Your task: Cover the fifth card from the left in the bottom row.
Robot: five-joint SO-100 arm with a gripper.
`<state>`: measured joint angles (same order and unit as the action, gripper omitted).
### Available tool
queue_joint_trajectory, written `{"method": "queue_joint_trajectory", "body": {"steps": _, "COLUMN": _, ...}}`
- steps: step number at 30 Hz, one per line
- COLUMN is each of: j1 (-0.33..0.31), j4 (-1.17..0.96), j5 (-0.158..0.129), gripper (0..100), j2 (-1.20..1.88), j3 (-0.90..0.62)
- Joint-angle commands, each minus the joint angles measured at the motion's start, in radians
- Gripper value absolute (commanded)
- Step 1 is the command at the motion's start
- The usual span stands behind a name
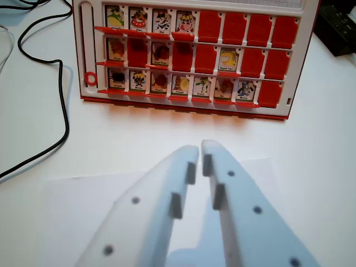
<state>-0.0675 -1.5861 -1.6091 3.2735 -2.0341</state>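
Wrist view target: fifth card (202, 87), bottom row, uncovered, straight ahead of the fingers (200, 151) toward the table's far edge.
Fingers: nearly pressed together, holding nothing.

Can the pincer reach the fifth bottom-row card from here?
Probably yes. The pincer sits back from the game board, with bare white table between. The fifth bottom-row card faces it, uncovered, nothing in front. The black cable lies off left.
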Motion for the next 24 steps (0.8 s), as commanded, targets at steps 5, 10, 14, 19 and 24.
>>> {"method": "queue_joint_trajectory", "body": {"steps": 5, "j1": -0.02, "j4": 0.014, "j5": -0.003, "gripper": 0, "j2": -0.002, "j3": 0.041}}
{"method": "queue_joint_trajectory", "body": {"steps": 10, "j1": -0.066, "j4": 0.054, "j5": 0.003, "gripper": 0, "j2": -0.002, "j3": 0.017}}
{"method": "queue_joint_trajectory", "body": {"steps": 14, "j1": -0.112, "j4": 0.137, "j5": -0.017, "gripper": 0, "j2": -0.018, "j3": -0.072}}
{"method": "queue_joint_trajectory", "body": {"steps": 19, "j1": -0.138, "j4": 0.198, "j5": -0.003, "gripper": 0, "j2": -0.124, "j3": -0.114}}
{"method": "queue_joint_trajectory", "body": {"steps": 24, "j1": -0.12, "j4": 0.273, "j5": 0.003, "gripper": 0, "j2": -0.252, "j3": -0.141}}
